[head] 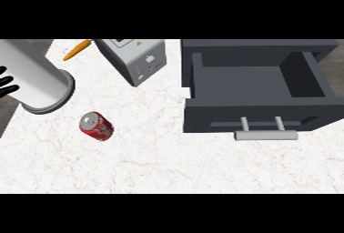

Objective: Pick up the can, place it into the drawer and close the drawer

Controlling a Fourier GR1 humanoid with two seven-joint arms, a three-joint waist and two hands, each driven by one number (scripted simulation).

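On the counter's left side the red can (96,126) sits untouched, well apart from the drawer (255,82) at right, pulled open seemingly to receive it. The left hand (7,84) rests at the left edge, fingers spread, holding nothing.

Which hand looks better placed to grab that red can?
Probably left. The left hand shows at the view's left edge, the side where the can lies; the right hand is not in view.
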